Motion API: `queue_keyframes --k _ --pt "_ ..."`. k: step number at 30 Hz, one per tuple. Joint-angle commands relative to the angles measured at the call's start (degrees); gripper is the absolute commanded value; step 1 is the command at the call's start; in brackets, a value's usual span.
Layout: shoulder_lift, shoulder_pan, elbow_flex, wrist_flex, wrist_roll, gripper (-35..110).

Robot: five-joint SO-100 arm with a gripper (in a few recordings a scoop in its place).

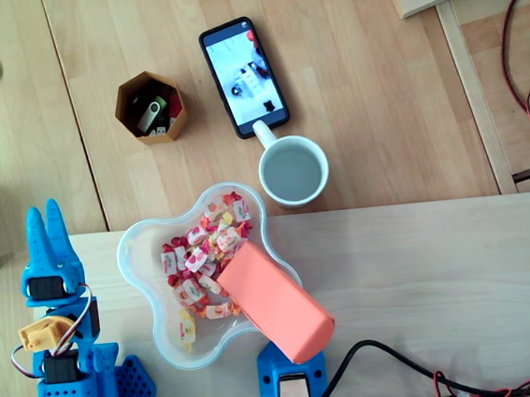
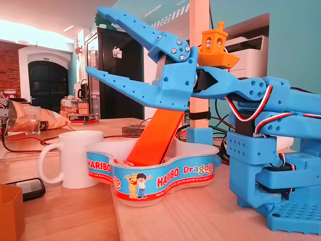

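Status: gripper (image 1: 45,216) empty, jaws spread wide with nothing between them. In the overhead view it sits just left of the bowl (image 1: 124,242), tips pointing to the far side, not touching it. The bowl stands at the far left of the board (image 1: 422,268) and holds wrapped sweets (image 1: 198,254) in red, white and yellow. An orange block (image 1: 277,306) leans into the bowl from the near right, its low end among the sweets. Judgement: no grasp begun, approach step at most. Reaching the sweets would call for a swing right over the rim, then a descent with jaws apart, clear of the block. Beyond the bowl: white mug (image 1: 322,161), phone (image 1: 244,74), hexagonal pot (image 1: 126,107) with USB sticks (image 1: 153,112). Writing: in the fixed view the bowl wall reads "HARIBO" twice and "Dragolo"; the small line beneath is too fine to read.
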Motion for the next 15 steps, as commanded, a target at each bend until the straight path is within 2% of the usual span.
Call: queue_keyframes --k 1,15 --pt "2.8 1.5 2.1 -1.7 1.9 35" --pt "2.8 1.5 2.1 -1.7 1.1 35"
